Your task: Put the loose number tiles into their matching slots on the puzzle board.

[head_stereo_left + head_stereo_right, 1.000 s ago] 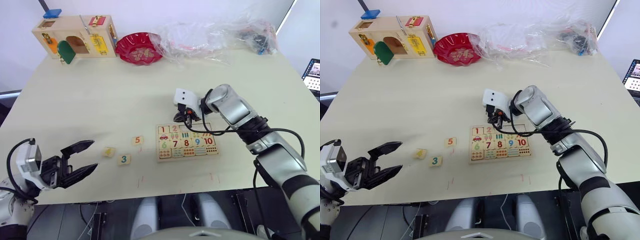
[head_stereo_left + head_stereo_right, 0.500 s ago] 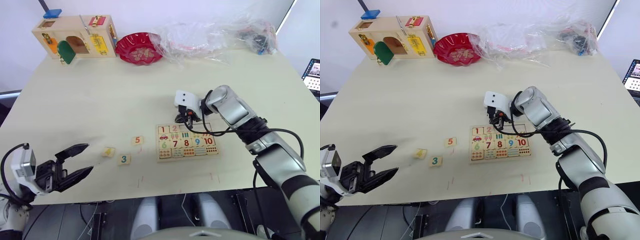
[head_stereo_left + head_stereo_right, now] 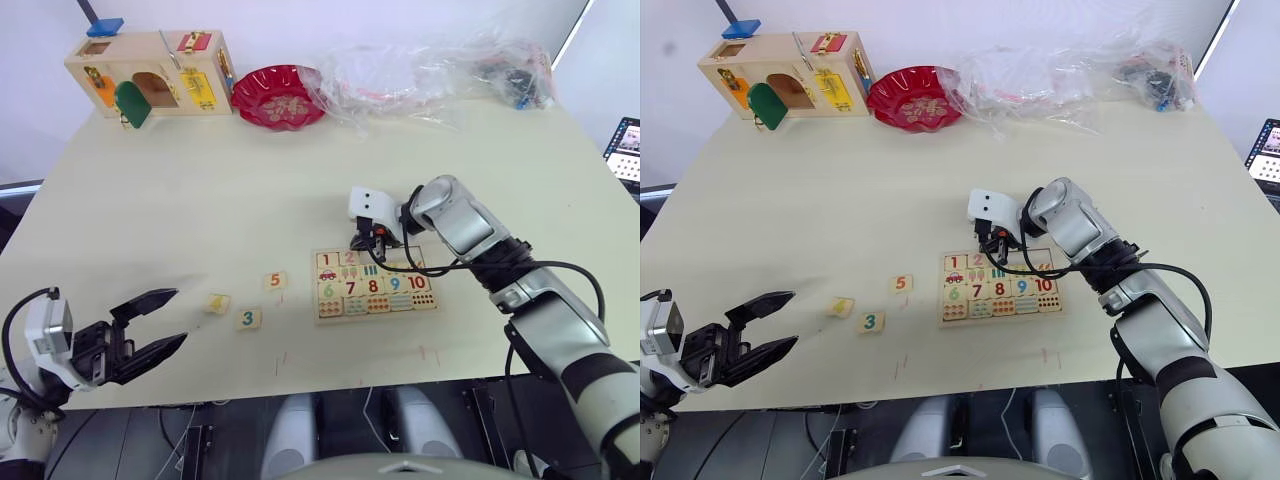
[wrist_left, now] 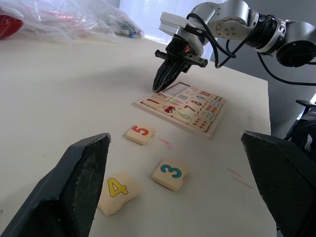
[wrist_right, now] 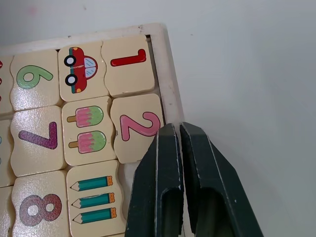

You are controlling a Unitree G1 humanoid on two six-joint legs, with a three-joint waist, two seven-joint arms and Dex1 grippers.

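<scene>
pale wood and cream surfaces throughout. at far left, left hand [image 3: 150,325], black fingers spread wide, hovering low over the near edge of the counter [image 3: 200,190], holding nothing. just right of it, three loose number tiles lying flat on the counter: yellow 4 [image 3: 216,303], green 3 [image 3: 248,319], red 5 [image 3: 275,282], apart from each other. further right, puzzle board [image 3: 375,284] lying flat, tiles 1 [image 5: 127,65] and 2 [image 5: 137,128] seated in its top row, remaining slots [image 4: 177,89] of that row bare. right hand [image 5: 177,131], fingers pressed together, tips down at the board's far edge beside tile 2, gripping nothing.
</scene>
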